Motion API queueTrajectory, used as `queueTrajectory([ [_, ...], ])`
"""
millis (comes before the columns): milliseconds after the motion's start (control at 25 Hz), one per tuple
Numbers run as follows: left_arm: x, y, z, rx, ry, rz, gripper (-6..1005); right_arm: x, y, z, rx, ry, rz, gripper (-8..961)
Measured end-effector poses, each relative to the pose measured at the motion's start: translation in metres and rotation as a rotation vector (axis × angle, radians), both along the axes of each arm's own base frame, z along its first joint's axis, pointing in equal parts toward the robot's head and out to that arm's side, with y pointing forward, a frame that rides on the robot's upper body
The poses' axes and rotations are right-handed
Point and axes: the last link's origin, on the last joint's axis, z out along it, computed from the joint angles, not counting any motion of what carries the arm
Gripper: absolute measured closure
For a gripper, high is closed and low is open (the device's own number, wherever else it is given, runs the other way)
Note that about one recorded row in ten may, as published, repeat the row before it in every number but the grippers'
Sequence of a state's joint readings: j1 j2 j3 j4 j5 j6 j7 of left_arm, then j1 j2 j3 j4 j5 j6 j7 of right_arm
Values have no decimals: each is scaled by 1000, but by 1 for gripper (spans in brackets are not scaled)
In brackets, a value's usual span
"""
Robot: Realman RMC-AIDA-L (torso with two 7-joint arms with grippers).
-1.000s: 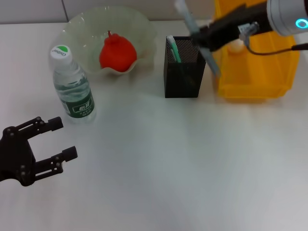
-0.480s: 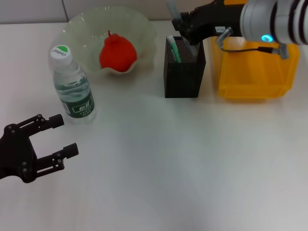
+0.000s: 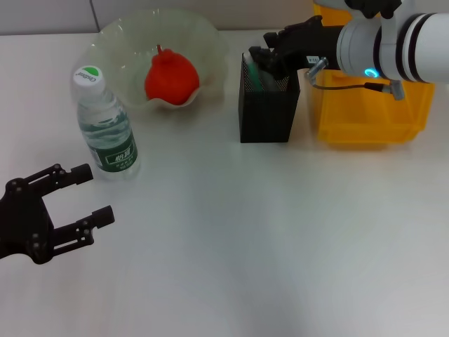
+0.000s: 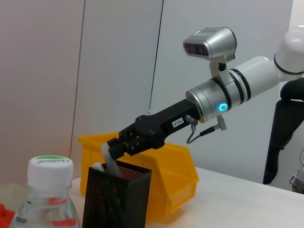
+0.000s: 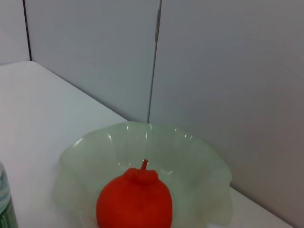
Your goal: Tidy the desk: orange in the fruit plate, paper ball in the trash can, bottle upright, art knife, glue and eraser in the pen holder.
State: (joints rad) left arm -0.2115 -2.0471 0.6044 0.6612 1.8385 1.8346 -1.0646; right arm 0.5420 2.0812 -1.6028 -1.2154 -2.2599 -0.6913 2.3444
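Note:
My right gripper (image 3: pixel 262 60) hovers just over the black mesh pen holder (image 3: pixel 266 112), shut on the grey art knife (image 4: pixel 108 158), whose lower part is sunk inside the cup. The mint-green glue (image 3: pixel 250 73) stands in the same holder. Inside the pale-green fruit plate (image 3: pixel 116 43) rests the orange (image 3: pixel 170 77), also seen in the right wrist view (image 5: pixel 134 203). The bottle (image 3: pixel 106 130) stands upright left of the plate. Low at the left, my left gripper (image 3: pixel 83 200) hangs open and empty. The paper ball and eraser are out of view.
The yellow trash can (image 3: pixel 368 116) sits right of the pen holder, partly covered by my right arm. White desk surface spreads across the front and centre. A wall runs behind the plate.
My right gripper swung left from above the trash can and came down over the pen holder, sinking the art knife into it. The left arm barely shifted.

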Motion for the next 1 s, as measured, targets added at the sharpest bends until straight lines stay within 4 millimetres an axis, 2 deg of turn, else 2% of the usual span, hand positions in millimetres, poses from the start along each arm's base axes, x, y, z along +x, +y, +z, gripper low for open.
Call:
queueTrajectory([
  [40, 0, 0, 0, 0, 0, 0, 230, 0, -1, 1, 1, 5, 0, 793],
  [240, 1, 1, 1, -1, 0, -9, 230, -1, -9, 12, 26, 36, 9, 555],
  [320, 2, 2, 2, -5, -2, -10, 230, 0, -23, 24, 18, 65, 24, 484],
  [360, 2, 2, 3, -9, -4, -13, 230, 0, -23, 24, 18, 65, 24, 449],
  [480, 3, 2, 5, -17, -9, -20, 230, 8, -46, 41, -52, 133, 73, 343],
  [640, 5, 3, 10, -36, -18, -28, 230, 25, -78, 66, -198, 311, 182, 317],
  [680, 6, 3, 11, -43, -21, -31, 230, 32, -86, 72, -227, 350, 210, 311],
  [720, 9, 4, 15, -71, -35, -47, 230, 48, -101, 79, -277, 385, 272, 311],
  [760, 9, 4, 15, -71, -35, -47, 230, 48, -101, 79, -277, 385, 272, 311],
  [920, 11, 5, 20, -108, -35, -57, 230, 84, -131, 77, -342, 429, 343, 311],
  [1000, 11, 5, 23, -140, -30, -61, 230, 91, -137, 75, -352, 438, 349, 311],
])
